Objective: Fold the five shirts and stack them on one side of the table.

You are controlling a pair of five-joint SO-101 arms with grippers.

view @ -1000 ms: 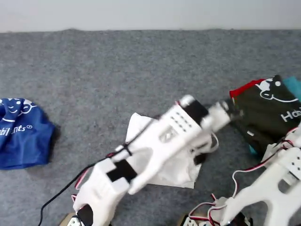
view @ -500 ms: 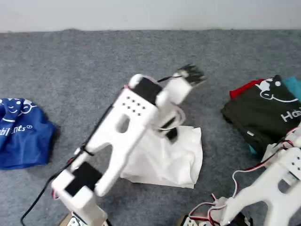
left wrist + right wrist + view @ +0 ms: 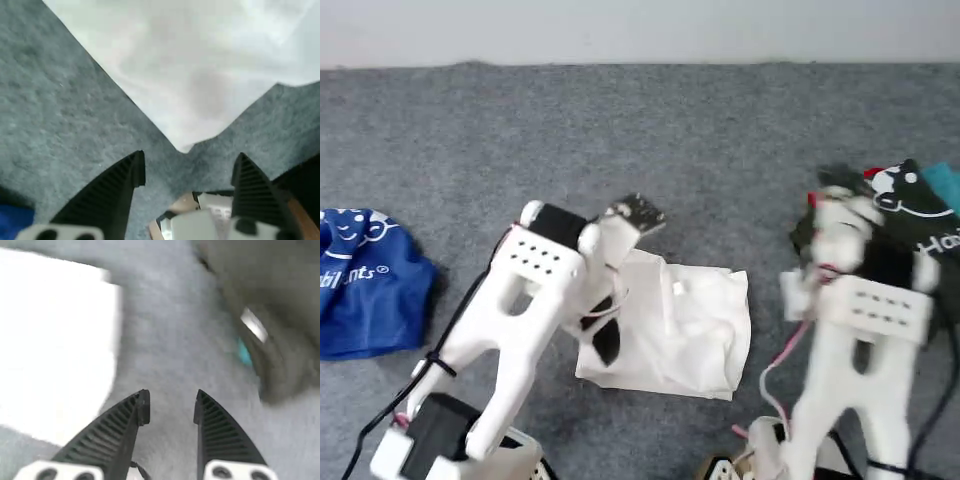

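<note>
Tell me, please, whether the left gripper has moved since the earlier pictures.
Yes: the left gripper swung away from the black shirt, toward the blue shirt.

White lettering shows on the blue shirt at far left and the black shirt at far right, both partly cut off.

Blue shirt cut by edge; R arm hides pt of black shirt.

Plain white shirt, blue shirt with white print at nine o'clock, black shirt with white print at three o'clock, teal shirt, grey surface.
</note>
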